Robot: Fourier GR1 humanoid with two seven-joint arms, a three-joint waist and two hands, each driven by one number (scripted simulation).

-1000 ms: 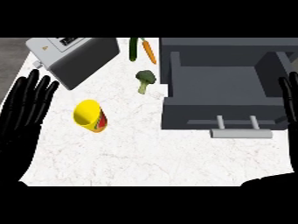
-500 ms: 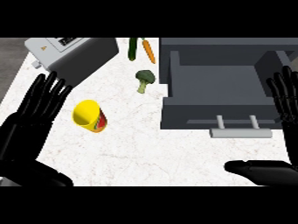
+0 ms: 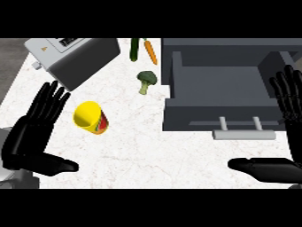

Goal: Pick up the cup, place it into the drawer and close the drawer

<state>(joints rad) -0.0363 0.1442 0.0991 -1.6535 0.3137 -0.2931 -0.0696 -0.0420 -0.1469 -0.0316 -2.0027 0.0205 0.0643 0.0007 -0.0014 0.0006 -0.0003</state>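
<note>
The left hand [image 3: 35, 128], fingers wide, had slid in beside the cup [image 3: 91, 118] at left-centre, seemingly readying a grasp; the drawer [image 3: 218, 86] stood open.

No legible txt; cup [image 3: 90, 117] label, toaster [image 3: 71, 57] markings unreadable.

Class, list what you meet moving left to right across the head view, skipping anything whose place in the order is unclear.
In order: left robot hand → yellow cup → broccoli → open drawer → right robot hand.
</note>
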